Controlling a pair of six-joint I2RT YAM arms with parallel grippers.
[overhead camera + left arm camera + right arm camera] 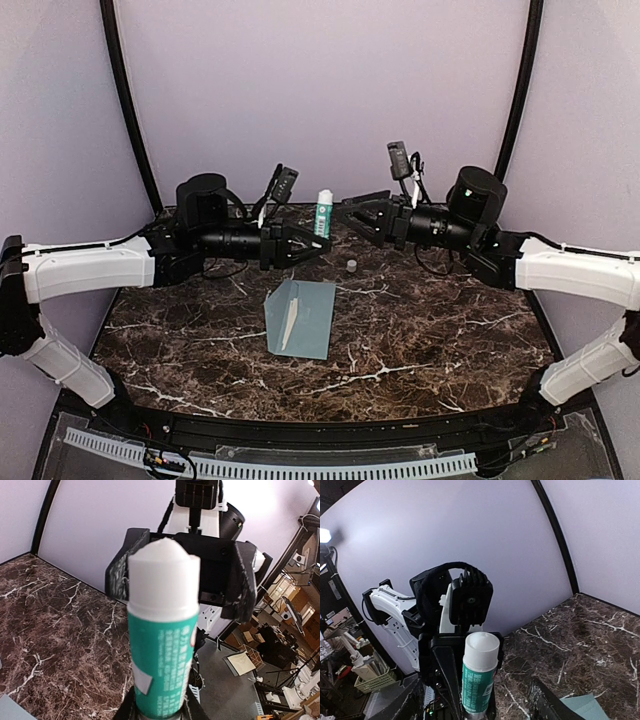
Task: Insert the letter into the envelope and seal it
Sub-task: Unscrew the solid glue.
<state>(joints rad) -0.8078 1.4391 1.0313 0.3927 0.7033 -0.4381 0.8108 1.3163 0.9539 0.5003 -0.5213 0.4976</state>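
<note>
Pinching glue stick (324,214) upright w/ left jaws; right jaws spread beside its top.

Glue stick (324,212) between left claw (316,244) and right claw (352,214); free marble (430,330) beside envelope (300,318)

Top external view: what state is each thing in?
glue stick: uncapped, upright, gripped by the left claw.
left claw: shut on the glue stick.
right claw: open, empty.
envelope: flat on the table, untouched.
small pale cap: off, on the table.
</note>
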